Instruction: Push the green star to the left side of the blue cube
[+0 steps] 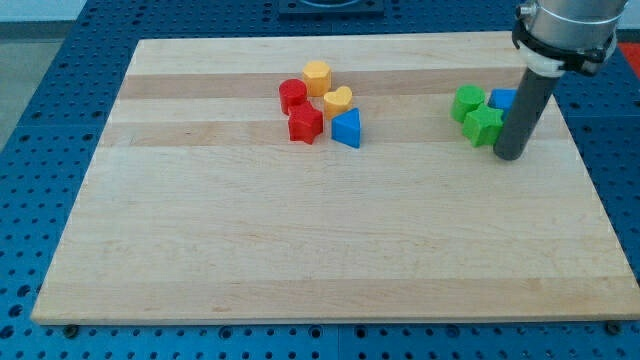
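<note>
My tip (510, 155) beside green star (484, 125)

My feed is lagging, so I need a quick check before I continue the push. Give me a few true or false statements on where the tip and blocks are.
1. My tip is at the view's right of the green star. True.
2. The blue cube sits among the red blocks. False: it is in the right group, behind the rod, beside the green star and another green block.
3. The blue triangle lies in the middle cluster. True.
4. The red blocks are at the view's bottom edge. False: the red star and red round block lie in the upper middle.
</note>
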